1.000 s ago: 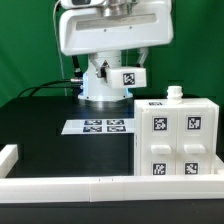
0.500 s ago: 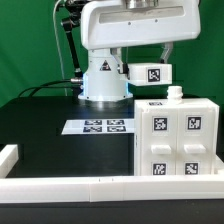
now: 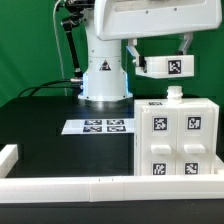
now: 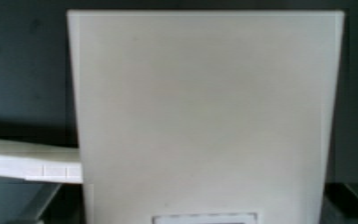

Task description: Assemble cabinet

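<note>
Jaws: I read the gripper (image 3: 160,56) as clamped on a part. A dark finger shows at each long side of the part, and nothing else supports it.
Held part: a small white drawer block (image 3: 168,67) with one black-and-white tag facing the exterior camera, hanging clear in the air.
Wrist view: the drawer block (image 4: 202,110) fills most of the frame as a plain white face. I cannot see the finger contact from here.
Long axis of the held part: it runs toward the exterior camera, close to level.
Key relation: the cabinet (image 3: 180,140) lies below the jaws and apart from them. The block hangs over the cabinet's top near the small white peg (image 3: 175,93).
Cabinet position: it stands on the black table (image 3: 40,120) at the exterior view's right, with two tagged fronts facing the camera.
My judgement of the next move: mainly a descent, holding the block's axis in line with the cabinet's depth. I cannot tell which seat it is meant for.
Surroundings: the marker board (image 3: 100,126) lies flat beside the cabinet on the exterior view's left, and the border rail (image 3: 90,184) runs along the near edge.
</note>
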Controlling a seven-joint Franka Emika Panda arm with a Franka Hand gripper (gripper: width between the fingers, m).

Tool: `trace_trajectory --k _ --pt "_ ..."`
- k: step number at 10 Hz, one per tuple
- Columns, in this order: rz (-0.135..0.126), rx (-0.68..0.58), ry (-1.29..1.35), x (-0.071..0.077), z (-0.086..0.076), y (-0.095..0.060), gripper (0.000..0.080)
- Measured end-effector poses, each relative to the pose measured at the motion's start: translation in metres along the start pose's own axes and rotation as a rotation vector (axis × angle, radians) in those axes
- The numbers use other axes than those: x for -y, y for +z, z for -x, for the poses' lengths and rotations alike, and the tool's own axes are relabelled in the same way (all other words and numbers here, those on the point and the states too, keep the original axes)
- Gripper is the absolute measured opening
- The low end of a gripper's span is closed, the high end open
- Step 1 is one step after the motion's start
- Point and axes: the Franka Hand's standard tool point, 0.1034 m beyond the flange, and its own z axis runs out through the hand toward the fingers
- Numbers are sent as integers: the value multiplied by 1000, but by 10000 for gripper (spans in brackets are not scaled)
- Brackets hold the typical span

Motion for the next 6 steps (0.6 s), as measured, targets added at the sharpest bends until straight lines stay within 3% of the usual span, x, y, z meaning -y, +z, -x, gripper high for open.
trace_trajectory --k 4,6 --pt "5 14 -24 5 -34 5 560" --pt "7 16 -49 5 -33 8 560"
